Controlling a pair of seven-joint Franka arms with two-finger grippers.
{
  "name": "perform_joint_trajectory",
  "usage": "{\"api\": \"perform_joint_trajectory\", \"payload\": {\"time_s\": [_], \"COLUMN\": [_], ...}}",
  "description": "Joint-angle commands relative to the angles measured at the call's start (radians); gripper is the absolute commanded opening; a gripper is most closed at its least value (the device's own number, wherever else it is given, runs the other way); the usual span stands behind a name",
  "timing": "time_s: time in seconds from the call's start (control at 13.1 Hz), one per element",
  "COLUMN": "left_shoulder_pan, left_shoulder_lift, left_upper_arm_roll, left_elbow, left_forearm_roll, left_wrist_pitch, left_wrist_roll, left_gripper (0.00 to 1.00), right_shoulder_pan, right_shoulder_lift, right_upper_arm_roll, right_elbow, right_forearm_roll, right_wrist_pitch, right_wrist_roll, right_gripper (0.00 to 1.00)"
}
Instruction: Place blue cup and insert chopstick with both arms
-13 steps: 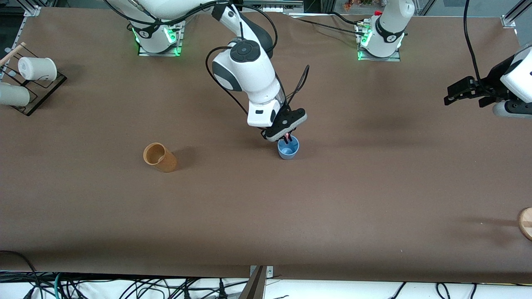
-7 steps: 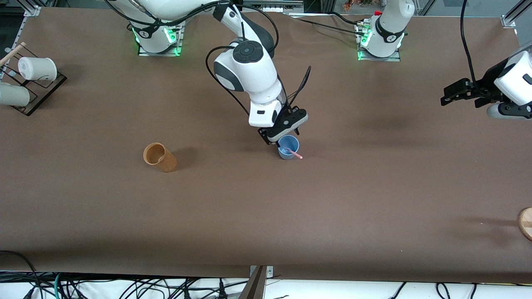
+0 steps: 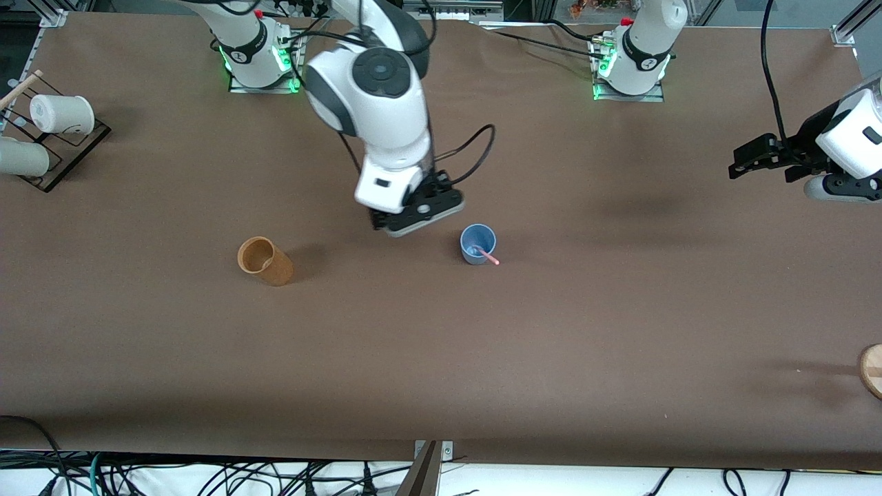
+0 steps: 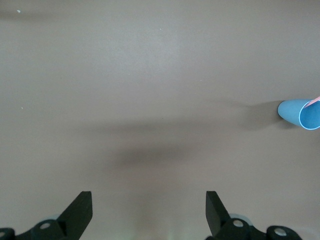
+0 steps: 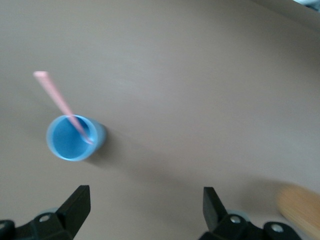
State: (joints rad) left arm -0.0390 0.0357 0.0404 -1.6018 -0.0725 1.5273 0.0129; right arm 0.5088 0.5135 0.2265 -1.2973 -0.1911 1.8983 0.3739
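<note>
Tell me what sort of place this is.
Most likely a robotics lab: two arms bolted on green-lit bases to a brown-covered table, loose cables along its edge, and test props like the blue cup.

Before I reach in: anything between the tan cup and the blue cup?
Front view: only bare table between tan cup and blue cup; the right gripper hangs above it.

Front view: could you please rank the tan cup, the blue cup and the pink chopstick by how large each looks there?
1. tan cup, lying tilted
2. blue cup, upright
3. chopstick, leaning in the blue cup, only partly showing
</note>
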Motion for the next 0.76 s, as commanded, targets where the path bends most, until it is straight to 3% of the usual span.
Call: {"api": "perform_joint_trajectory", "payload": {"time_s": [0.0,0.08,0.31,0.54,0.69], "left_shoulder_pan": [-0.001,-0.001,-0.002,-0.002,-0.002], "left_shoulder_lift": [0.01,0.013,0.026,0.026,0.026], "left_upper_arm_roll": [-0.002,-0.002,-0.004,-0.004,-0.004], "left_elbow": [0.023,0.031,0.054,0.056,0.057], "left_forearm_roll": [0.008,0.008,0.008,0.007,0.007], "left_wrist_pitch": [-0.001,-0.001,-0.001,-0.001,-0.001], "left_wrist_roll": [0.018,0.018,0.019,0.019,0.019], "left_gripper": [1.0,1.0,1.0,1.0,1.0], "right_shoulder_pan": [-0.096,-0.151,-0.254,-0.259,-0.259], "right_shoulder_lift": [-0.119,-0.175,-0.404,-0.516,-0.532], "right_upper_arm_roll": [-0.021,-0.022,-0.047,-0.211,-0.271], "right_elbow": [-0.072,-0.107,-0.29,-0.315,-0.313], "right_forearm_roll": [0.08,0.131,0.174,0.284,0.291], "right_wrist_pitch": [-0.134,-0.187,-0.249,-0.393,-0.409], "right_wrist_roll": [-0.016,-0.059,-0.235,-0.329,-0.39], "right_gripper": [1.0,1.0,1.0,1.0,1.0]}}
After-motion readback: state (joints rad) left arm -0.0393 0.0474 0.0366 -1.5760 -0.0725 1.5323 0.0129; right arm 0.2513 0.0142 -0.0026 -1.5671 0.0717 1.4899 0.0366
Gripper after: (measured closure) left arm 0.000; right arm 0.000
